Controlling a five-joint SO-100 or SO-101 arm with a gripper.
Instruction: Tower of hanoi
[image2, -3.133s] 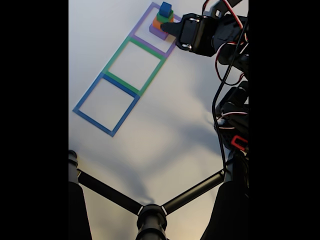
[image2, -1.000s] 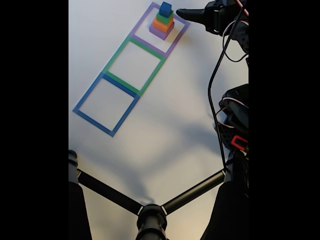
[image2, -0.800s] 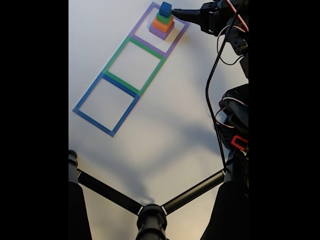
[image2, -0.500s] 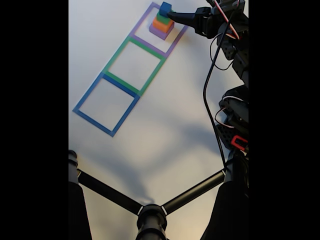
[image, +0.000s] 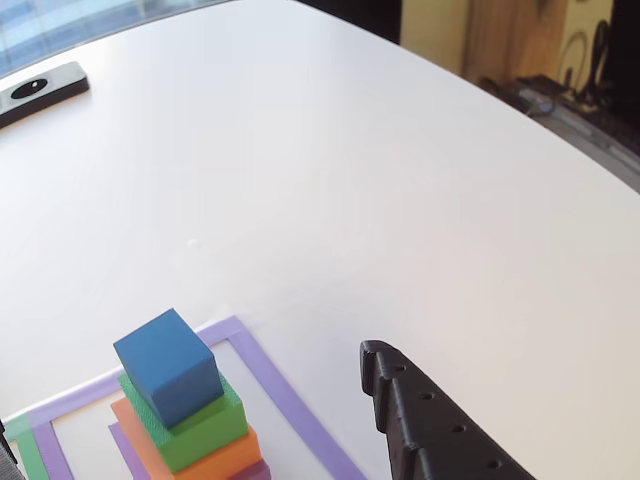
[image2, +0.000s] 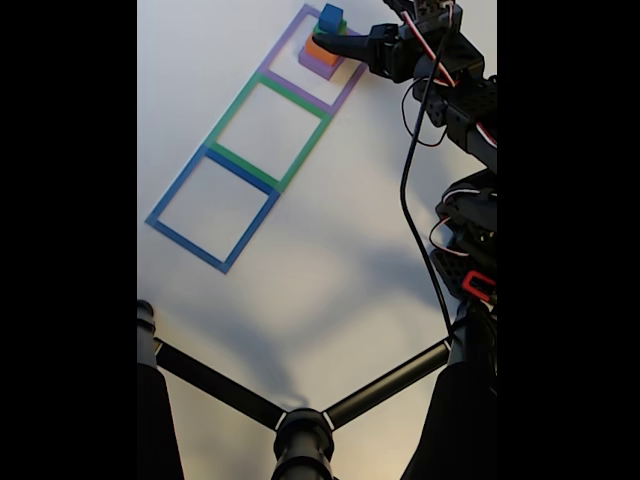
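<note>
A stepped stack stands inside the purple frame: a blue cube on top, then a green block, an orange block and a purple base. In the fixed view my gripper reaches in from the right at the stack's level, just under the blue cube. One black finger shows right of the stack, clear of it, and a dark sliver sits at the lower left edge. The jaws look open around the stack, gripping nothing.
A green frame and a blue frame continue the row on the white table. A black device lies at the far corner. Black stand legs cross the bottom, and the arm's cables hang at right.
The gripper backed off the stack to the upper right, then slid left again. Its finger now overlaps the stack below the blue cube. The blocks have not moved.
</note>
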